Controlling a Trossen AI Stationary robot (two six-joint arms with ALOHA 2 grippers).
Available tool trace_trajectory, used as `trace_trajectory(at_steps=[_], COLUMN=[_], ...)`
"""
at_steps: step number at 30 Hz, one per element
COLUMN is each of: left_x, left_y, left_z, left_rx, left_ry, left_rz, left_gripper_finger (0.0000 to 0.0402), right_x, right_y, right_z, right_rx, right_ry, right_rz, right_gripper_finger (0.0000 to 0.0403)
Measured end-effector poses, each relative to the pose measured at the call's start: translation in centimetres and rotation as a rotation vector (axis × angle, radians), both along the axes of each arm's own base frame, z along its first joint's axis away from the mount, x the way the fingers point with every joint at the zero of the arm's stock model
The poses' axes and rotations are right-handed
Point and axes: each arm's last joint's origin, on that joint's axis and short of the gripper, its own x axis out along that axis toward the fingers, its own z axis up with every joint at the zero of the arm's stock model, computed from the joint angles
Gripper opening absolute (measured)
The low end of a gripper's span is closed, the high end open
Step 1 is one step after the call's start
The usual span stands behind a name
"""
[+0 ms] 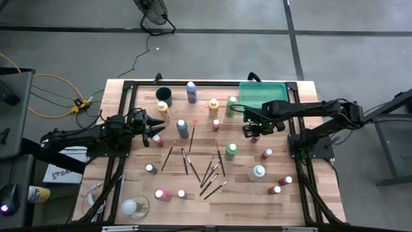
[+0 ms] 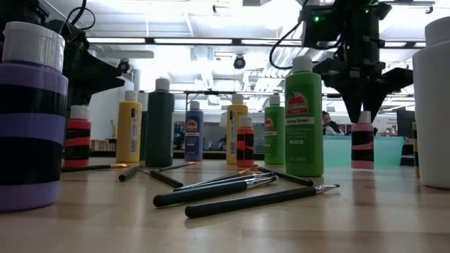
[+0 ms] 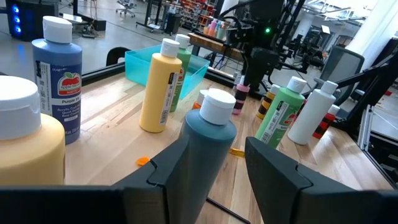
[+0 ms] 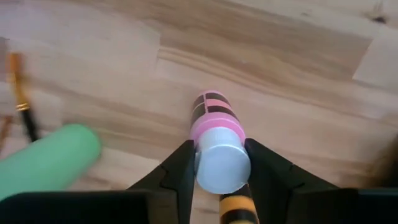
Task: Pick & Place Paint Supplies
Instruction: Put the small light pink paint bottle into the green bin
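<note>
right gripper (image 4: 217, 163) down over small pink bottle with black bands and a pale cap (image 4: 216, 140), fingers pressed against the cap on both sides; reads as a grip taken from above, bottle upright on the light wooden tabletop (image 1: 283, 206). same bottle in low view (image 2: 363, 144) under the dark fingers, base apparently on the wood, not yet lifted. top grip probably chosen because neighbours crowd the sides.

translucent green rectangular tray (image 1: 257, 95) just behind the grip site, near the right arm; likely drop point, short carry.

left gripper (image 3: 214, 165) low at table's left side, fingers apart, tall teal-grey bottle with white cap (image 3: 208, 146) just ahead of them; no clear contact on either side, so not counted as held. waiting or lining up, cannot tell which.

around: tall green bottle with white cap (image 2: 304, 116) near the pink one, seen lying across the right wrist view (image 4: 46, 162); needs clearance on the lift. orange-and-black banded bottle (image 4: 235, 210) a short way from the pink one, clear of the fingers; little risk of dragging it.

thin dark-handled paintbrushes (image 1: 209, 174) scattered mid-table, well apart from both grips. yellow bottle (image 3: 158, 87), blue bottle (image 3: 57, 78), dark round cup (image 1: 163, 94) toward the far edge, untouched.
</note>
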Motion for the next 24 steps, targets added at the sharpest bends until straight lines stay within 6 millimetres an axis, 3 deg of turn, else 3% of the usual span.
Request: trace_trajectory(at_steps=[7,14,24], left_x=[0.0,0.0,0.0], left_y=[0.0,0.0,0.0], left_z=[0.0,0.0,0.0], left_rx=[0.000,0.000,0.000], left_ry=[0.000,0.000,0.000], left_rz=[-0.001,-0.001,0.000], left_gripper_finger=[0.0152,0.0152,0.0152], right_x=[-1.5,-3.4,-6.1], right_y=[-0.8,-3.7,-9.8], right_z=[4.6,9.3,9.6], right_rx=[-0.072,-0.153,-0.287], right_ry=[0.024,0.066,0.151], right_rz=[-0.038,-0.002,0.019], right_gripper_finger=[0.0113,0.0114,0.0115])
